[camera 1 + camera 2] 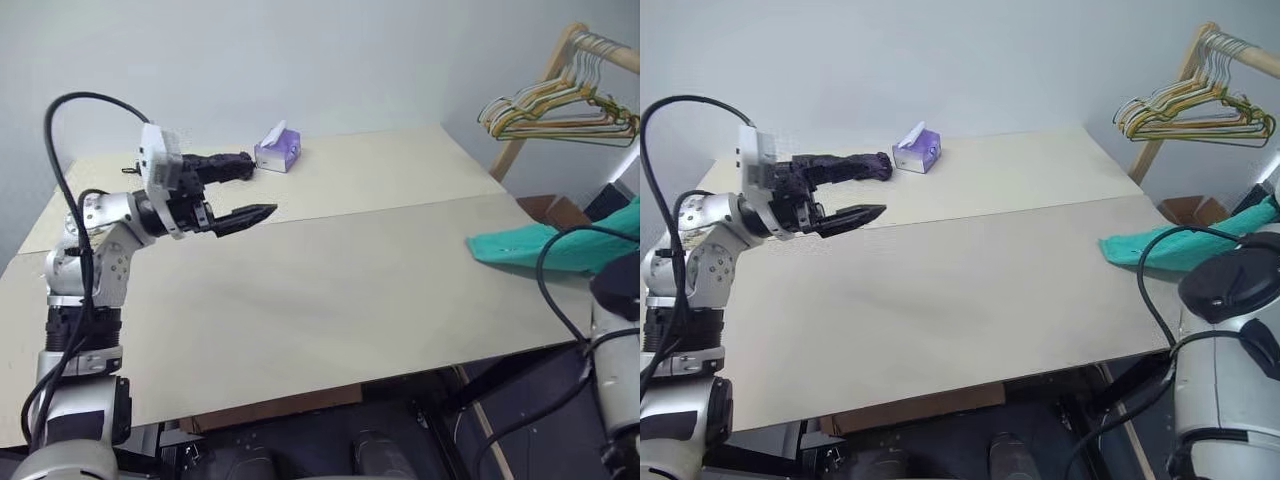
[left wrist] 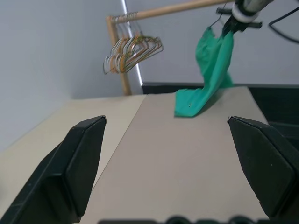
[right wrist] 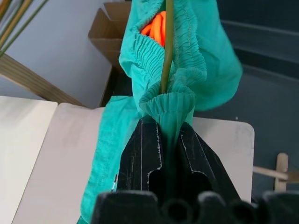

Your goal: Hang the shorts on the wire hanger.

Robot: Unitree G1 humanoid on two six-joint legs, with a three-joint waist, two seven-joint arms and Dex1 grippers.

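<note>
The teal-green shorts (image 2: 212,60) hang from my right gripper (image 2: 232,25) beyond the table's right edge, and their lower end lies on the table corner (image 1: 515,250). In the right wrist view my right gripper (image 3: 166,126) is shut on the gathered waistband (image 3: 180,100). A thin olive wire of the wire hanger (image 3: 167,46) runs up from between the fingers through the waistband. Over the left part of the table my left gripper (image 1: 255,213) hangs open with nothing between its fingers (image 2: 88,154), pointing towards the shorts.
A wooden rail at the right carries a bunch of pale hangers (image 1: 560,110). On the beige table (image 1: 330,290), a purple tissue box (image 1: 278,148) and a dark purple folded umbrella (image 1: 215,165) lie at the far left. A cardboard box (image 1: 555,210) stands on the floor by the rail.
</note>
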